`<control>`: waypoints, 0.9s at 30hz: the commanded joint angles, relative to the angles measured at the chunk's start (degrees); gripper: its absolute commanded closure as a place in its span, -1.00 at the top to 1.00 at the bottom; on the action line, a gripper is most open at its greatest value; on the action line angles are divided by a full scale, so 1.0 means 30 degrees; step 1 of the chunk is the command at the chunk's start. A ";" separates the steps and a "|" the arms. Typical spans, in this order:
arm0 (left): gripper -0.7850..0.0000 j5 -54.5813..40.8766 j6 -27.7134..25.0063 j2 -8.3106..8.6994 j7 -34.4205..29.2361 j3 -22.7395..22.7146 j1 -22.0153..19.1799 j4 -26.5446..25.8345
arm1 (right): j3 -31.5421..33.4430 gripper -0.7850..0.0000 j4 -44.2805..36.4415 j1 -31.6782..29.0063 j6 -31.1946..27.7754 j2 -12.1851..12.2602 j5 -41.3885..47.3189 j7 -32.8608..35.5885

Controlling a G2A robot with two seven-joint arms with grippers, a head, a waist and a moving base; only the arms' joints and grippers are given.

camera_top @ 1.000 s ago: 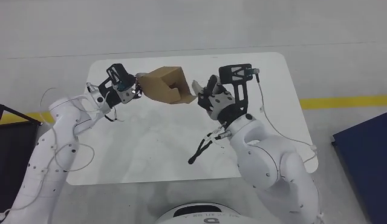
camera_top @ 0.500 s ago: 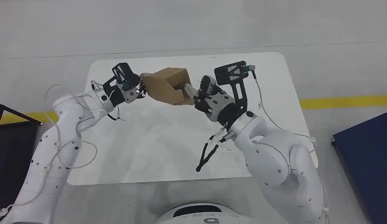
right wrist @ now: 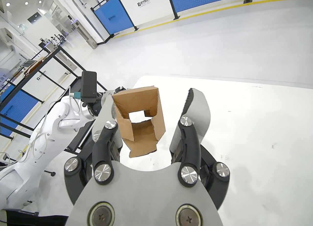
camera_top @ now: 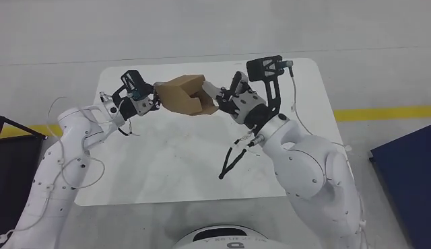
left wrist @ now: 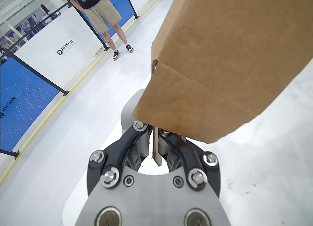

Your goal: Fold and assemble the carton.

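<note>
Two arms meet in the upper middle of the top view. There a brown cardboard carton (camera_top: 183, 93) is held above the white tabletop (camera_top: 168, 161), between the left end effector (camera_top: 154, 101) and the right end effector (camera_top: 214, 98).

In the left wrist view, the left end effector (left wrist: 153, 136) is clenched on a flap of the carton (left wrist: 220, 53).

In the right wrist view, the right end effector (right wrist: 151, 104) is spread wide, its fingers (right wrist: 198, 107) flanking the open end of the carton (right wrist: 140, 131).

One carton (camera_top: 180, 93), one left pincer (left wrist: 153, 136), one right pincer (right wrist: 149, 99), one table (camera_top: 303, 148)
</note>
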 commanded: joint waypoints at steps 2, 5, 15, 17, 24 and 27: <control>-1.00 0.0037 -0.0001 0.0001 0.0014 0.0004 -0.0004 -0.0004 | 0.0000 1.00 0.0000 0.0000 -0.0001 0.0000 0.0000 -0.0009; -1.00 0.0037 -0.0001 0.0001 0.0014 0.0004 -0.0004 -0.0004 | 0.0000 1.00 0.0000 0.0000 -0.0001 0.0000 0.0000 -0.0009; -1.00 0.0037 -0.0001 0.0001 0.0014 0.0004 -0.0004 -0.0004 | 0.5088 1.00 0.5755 -0.1344 -1.4009 0.0647 1.2577 -0.0170; -1.00 0.0037 -0.0001 0.0001 0.0014 0.0004 -0.0004 -0.0004 | 0.6296 1.00 0.7468 -0.0663 -1.6278 0.0928 1.5178 0.1973; -1.00 0.0037 -0.0001 0.0001 0.0014 0.0004 -0.0004 -0.0004 | 0.8214 1.00 0.9307 0.1125 -1.7805 0.1476 1.8843 0.4616; -1.00 0.0037 -0.0001 0.0001 0.0014 0.0004 -0.0004 -0.0004 | 0.8214 1.00 0.9307 0.1125 -1.7805 0.1476 1.8843 0.4616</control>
